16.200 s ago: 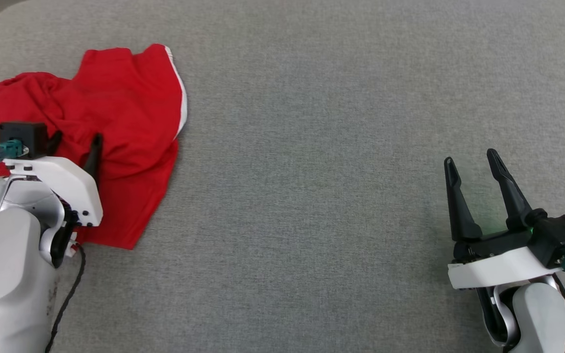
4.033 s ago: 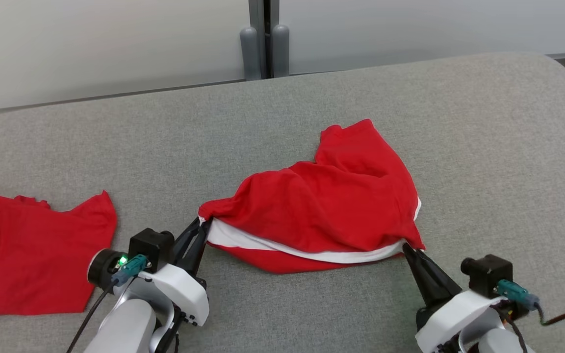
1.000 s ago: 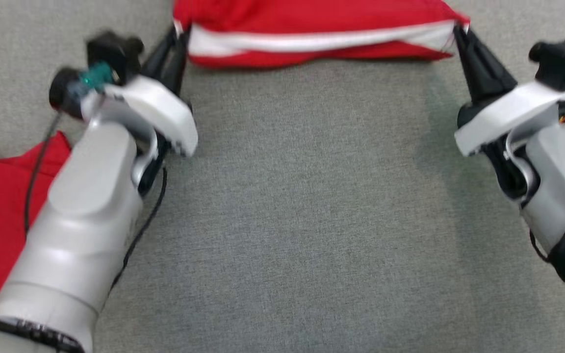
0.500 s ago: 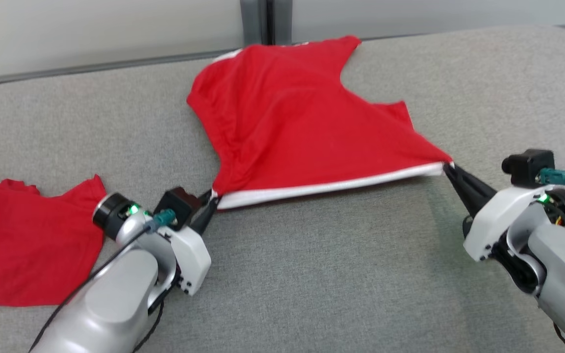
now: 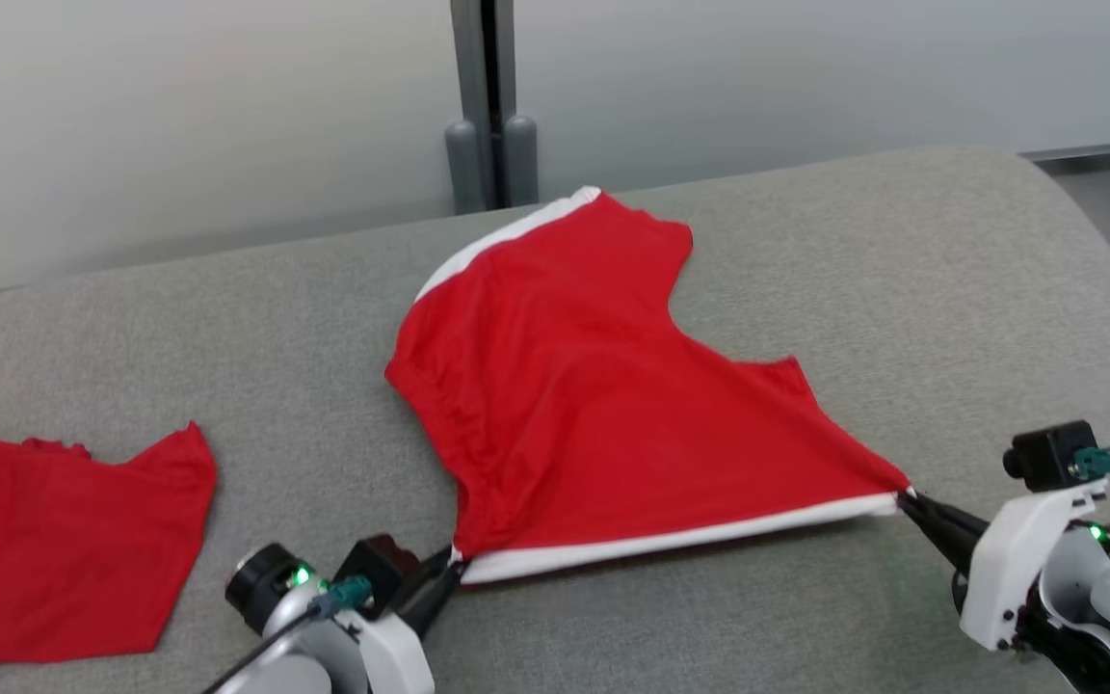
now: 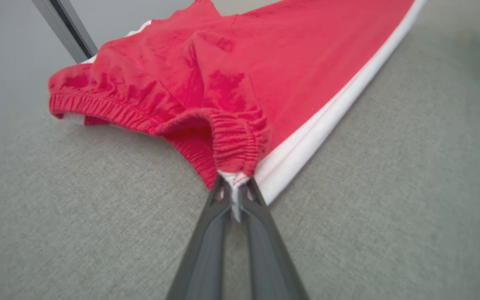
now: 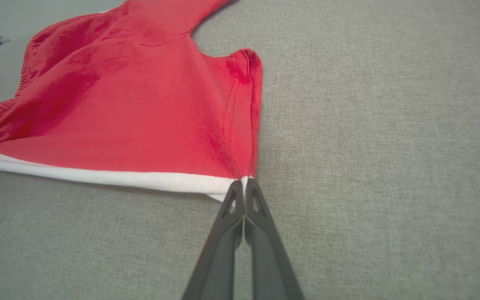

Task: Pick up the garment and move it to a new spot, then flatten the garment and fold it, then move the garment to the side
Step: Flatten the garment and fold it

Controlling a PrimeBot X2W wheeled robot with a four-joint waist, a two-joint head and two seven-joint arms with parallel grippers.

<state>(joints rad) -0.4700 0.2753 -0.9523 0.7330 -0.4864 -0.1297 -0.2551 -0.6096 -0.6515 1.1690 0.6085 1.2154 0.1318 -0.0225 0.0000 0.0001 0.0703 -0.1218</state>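
A: What are the shorts (image 5: 594, 414) made of?
B: Matt red cloth, white trim (image 5: 671, 540), gathered elastic waistband (image 6: 236, 141).
A: The tabletop (image 5: 902, 289)?
B: Coarse grey woven fabric. Matt dark plastic fingers (image 7: 258, 233) on left end effector (image 6: 233, 187) and right end effector (image 7: 244, 183).

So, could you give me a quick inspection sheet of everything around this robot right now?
Surface: grey fabric surface, smooth.
Job's things: red garment with white trim, spread out, near edge stretched between the hands.
Clutter: second red garment, crumpled, far left.
Hands: left hand shut on one corner; right hand shut on the other.
Cables: dark cable by the left arm.
Surroundings: pale wall, grey post behind.
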